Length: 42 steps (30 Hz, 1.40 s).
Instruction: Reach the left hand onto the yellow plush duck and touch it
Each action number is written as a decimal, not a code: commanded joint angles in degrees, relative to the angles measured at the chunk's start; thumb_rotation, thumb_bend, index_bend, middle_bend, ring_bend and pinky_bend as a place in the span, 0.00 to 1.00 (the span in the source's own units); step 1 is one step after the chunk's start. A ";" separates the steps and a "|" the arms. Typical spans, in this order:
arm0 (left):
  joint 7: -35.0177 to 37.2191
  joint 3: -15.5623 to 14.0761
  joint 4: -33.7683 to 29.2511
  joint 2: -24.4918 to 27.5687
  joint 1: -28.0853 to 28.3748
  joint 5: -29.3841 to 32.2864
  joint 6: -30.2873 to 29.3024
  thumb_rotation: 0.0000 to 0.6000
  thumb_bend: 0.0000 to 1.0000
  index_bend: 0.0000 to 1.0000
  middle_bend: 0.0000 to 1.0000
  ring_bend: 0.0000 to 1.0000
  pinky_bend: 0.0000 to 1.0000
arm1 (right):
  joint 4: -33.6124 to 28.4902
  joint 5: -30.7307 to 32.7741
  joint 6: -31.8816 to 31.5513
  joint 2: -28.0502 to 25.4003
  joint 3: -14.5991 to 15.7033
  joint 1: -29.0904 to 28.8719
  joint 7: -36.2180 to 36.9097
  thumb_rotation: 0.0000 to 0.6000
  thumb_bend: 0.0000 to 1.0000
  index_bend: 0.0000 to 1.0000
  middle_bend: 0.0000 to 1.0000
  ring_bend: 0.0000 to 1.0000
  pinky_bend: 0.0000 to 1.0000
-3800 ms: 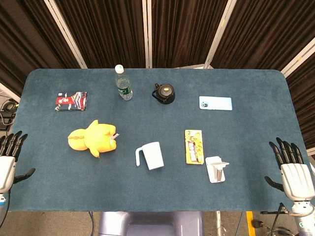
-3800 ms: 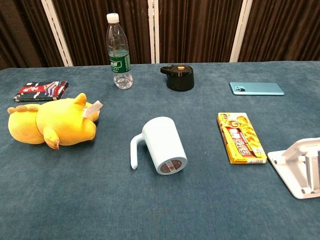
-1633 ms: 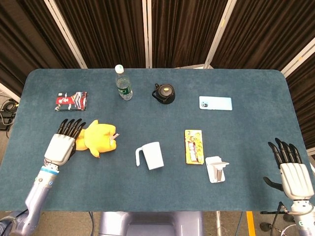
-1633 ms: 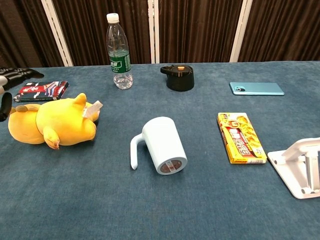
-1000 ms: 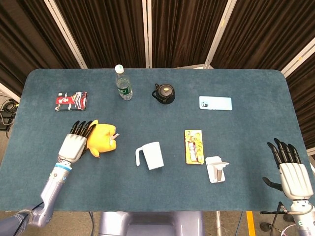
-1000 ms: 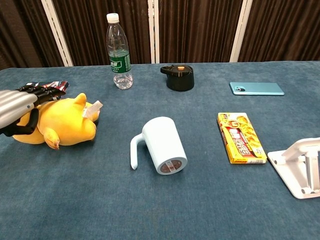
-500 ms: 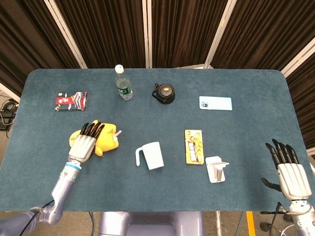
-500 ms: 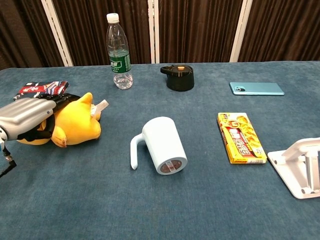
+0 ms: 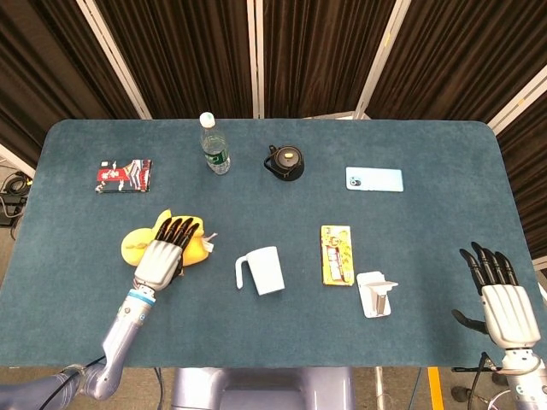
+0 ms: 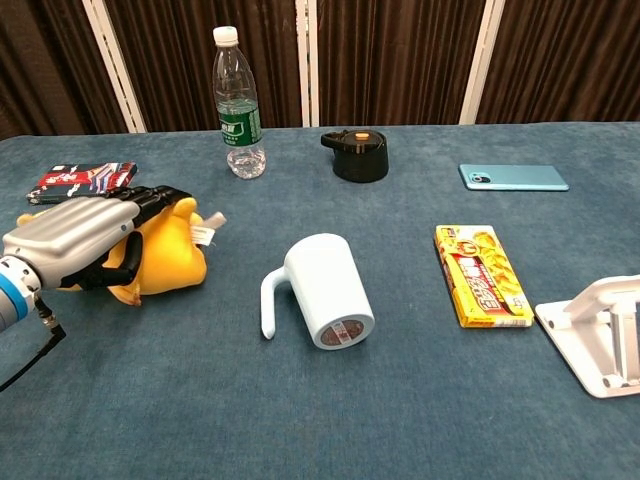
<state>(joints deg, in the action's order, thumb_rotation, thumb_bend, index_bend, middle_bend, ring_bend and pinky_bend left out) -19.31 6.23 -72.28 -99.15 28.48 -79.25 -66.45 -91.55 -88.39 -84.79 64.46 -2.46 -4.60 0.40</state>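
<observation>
Blue table [image 9: 282, 346] carries everything. Left hand [image 9: 162, 256] lies palm-down on yellow plush duck [image 9: 135, 243], fingers spread wide, gripping nothing; duck at left, near of snack packet [image 9: 124, 175]. Right hand [image 9: 500, 301] spread wide, holding nothing, at near-right edge. Pale mug [image 9: 263, 271] on its side, right of duck.

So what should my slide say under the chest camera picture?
Robot's left hand rests on the yellow plush duck, beside a tipped-over blue mug.

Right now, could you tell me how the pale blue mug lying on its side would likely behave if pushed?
The mug lies on its side, so it may roll. Its handle rests against the cloth and would probably stop that. It looks rigid, not squashy.
</observation>
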 commanded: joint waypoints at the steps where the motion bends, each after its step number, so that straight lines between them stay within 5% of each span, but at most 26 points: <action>1: 0.32 0.08 -0.33 0.40 -0.38 -0.46 -1.29 1.00 1.00 0.00 0.00 0.00 0.00 | 0.00 -0.02 -0.11 -0.03 -0.04 0.03 0.07 1.00 0.03 0.00 0.00 0.00 0.00; 22: -1.13 0.99 4.45 -0.94 0.18 5.47 2.87 1.00 1.00 0.00 0.00 0.00 0.00 | -0.21 -0.25 0.83 0.18 0.46 -0.29 0.05 1.00 0.03 0.00 0.00 0.00 0.00; 42: -2.83 -0.43 0.70 -0.49 0.38 3.08 0.72 1.00 1.00 0.00 0.00 0.00 0.00 | -0.29 -0.67 0.96 0.31 0.81 -0.34 -0.50 1.00 0.03 0.00 0.00 0.00 0.00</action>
<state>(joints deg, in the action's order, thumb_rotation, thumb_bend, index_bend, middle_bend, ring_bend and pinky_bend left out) -22.14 5.84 -71.65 -99.69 28.89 -76.23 -65.78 -91.84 -89.06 -83.84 64.77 -1.64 -4.94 -0.10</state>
